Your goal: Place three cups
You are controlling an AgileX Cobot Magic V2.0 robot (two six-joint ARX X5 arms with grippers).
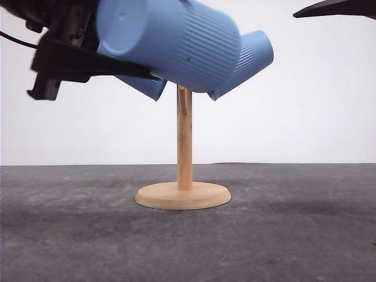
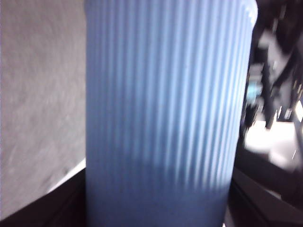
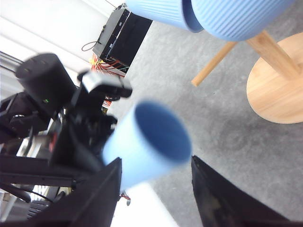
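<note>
My left gripper is shut on a light-blue ribbed cup, held tilted in the air close in front of the wooden stand. In the left wrist view this cup stands between the dark fingers. Two more cups hang on the stand behind it, one slanting up to the right, the other mostly hidden at the lower left. My right gripper is open; beyond its fingers I see the held cup's open mouth and both hung cups.
The stand's round wooden base rests on the dark grey table. Part of my right arm hangs at the top right. A black box with wiring stands beyond the table.
</note>
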